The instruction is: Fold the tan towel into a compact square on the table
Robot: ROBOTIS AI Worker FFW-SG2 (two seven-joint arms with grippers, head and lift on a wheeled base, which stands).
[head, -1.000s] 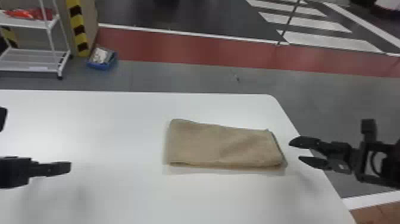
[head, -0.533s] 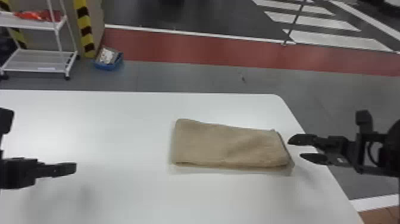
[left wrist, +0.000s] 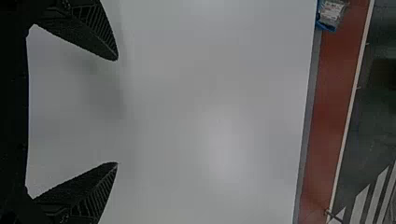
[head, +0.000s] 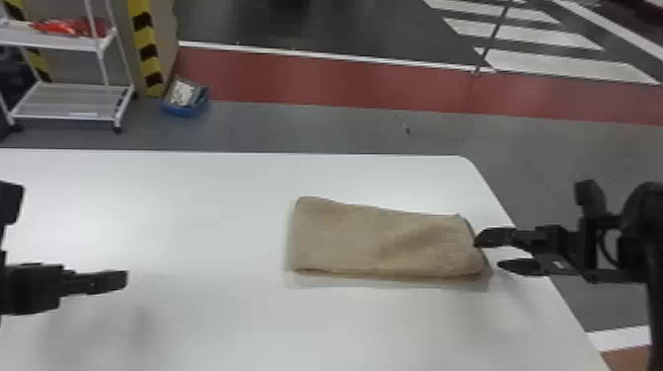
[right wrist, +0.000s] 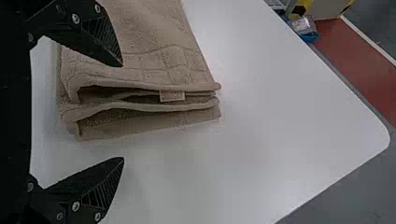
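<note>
The tan towel lies folded into a flat rectangle, its long side running left to right. My right gripper is at the towel's right end in the head view, its fingers apart. In the right wrist view, the stacked layers of the towel end beside the open right gripper, one finger over the cloth and the other over bare table. Far to the towel's left is my left gripper; in the left wrist view the left gripper stands open over the table with nothing between its fingers.
The white table has its right edge under my right gripper. On the floor beyond are a white shelf cart and a blue bin at the far left.
In the head view, the towel and table have shifted slightly right along with the background. My right gripper has come closer to the towel's right end.
</note>
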